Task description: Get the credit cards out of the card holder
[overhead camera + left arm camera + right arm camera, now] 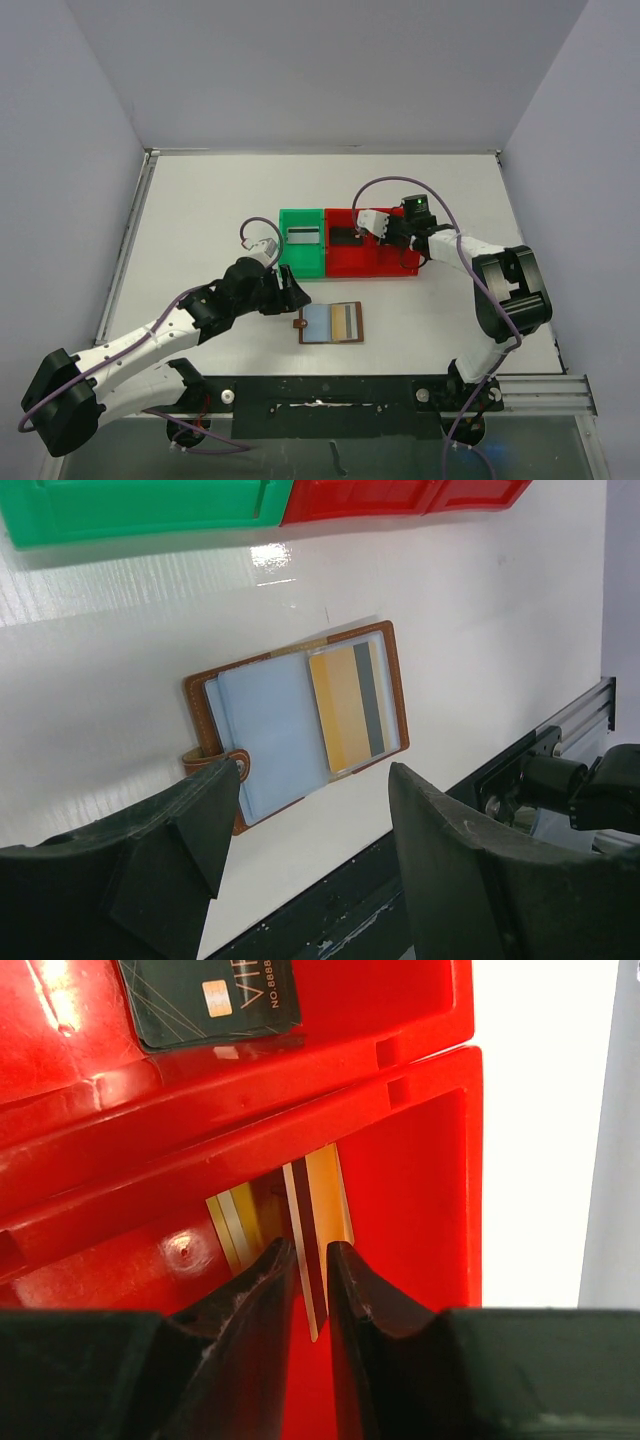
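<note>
Brown card holder point(331, 323) lies open, four o'clock from the wide left gripper point(292, 296); right gripper point(312, 1250) is letting go of a gold card point(326, 1185) in the red bin point(420, 1180).

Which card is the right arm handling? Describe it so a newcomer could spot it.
Find the red bin beside the green bin, mid-table. The right gripper is over its compartment farther from the green one, opening around the gold card. Unlike the dark chip card lying flat in the neighbouring compartment, this one is gold with a dark stripe, loose between the parting fingers.
</note>
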You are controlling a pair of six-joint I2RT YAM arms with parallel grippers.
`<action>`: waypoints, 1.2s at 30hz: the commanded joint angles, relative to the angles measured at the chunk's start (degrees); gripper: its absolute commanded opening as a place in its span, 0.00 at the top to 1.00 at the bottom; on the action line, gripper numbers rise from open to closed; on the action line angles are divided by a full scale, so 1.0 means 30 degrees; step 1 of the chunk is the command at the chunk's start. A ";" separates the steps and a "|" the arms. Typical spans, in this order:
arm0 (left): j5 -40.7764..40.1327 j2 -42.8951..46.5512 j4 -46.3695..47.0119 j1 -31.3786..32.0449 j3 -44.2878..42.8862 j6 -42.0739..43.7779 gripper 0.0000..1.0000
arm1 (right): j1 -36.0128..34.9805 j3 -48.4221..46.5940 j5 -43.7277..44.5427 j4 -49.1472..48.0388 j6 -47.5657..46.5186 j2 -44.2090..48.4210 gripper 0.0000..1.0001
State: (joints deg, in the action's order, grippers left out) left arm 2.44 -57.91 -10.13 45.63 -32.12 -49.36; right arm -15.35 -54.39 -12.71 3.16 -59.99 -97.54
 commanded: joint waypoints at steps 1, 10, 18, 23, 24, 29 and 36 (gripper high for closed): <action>0.0493 0.0025 0.0491 -0.0121 -0.0656 0.0004 0.40 | -0.0003 -0.0663 0.0051 0.0096 0.0050 0.0420 0.78; 0.1188 0.0208 0.1192 -0.0121 -0.0663 -0.0273 0.40 | 0.0170 -0.1396 -0.0130 0.1387 0.0454 0.0249 0.73; 0.1748 0.0225 0.1587 -0.0121 -0.0527 -0.0127 0.40 | 0.0224 -0.2065 0.0088 0.1045 0.1832 0.0534 0.72; 0.2086 0.0020 0.2089 -0.0121 -0.0486 -0.0127 0.40 | 0.0176 -0.2200 0.0572 -0.0336 0.5328 0.2239 0.65; 0.2128 -0.0063 0.2128 -0.0121 -0.0485 -0.0127 0.40 | 0.0161 -0.2165 0.0875 -0.0549 0.6509 0.2489 0.63; 0.2206 -0.0391 0.2318 -0.0121 -0.0475 -0.0178 0.40 | 0.0186 -0.4100 0.2725 0.1907 1.6340 0.2444 0.68; 0.1813 -0.0267 0.1980 -0.0150 -0.0407 -0.0278 0.40 | -0.0038 -0.4672 0.3384 0.7027 2.5854 0.1213 0.81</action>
State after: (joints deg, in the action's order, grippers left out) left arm 7.97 -59.11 -6.66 45.63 -32.12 -50.35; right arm -15.03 -69.52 -4.97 16.45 -3.07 -92.66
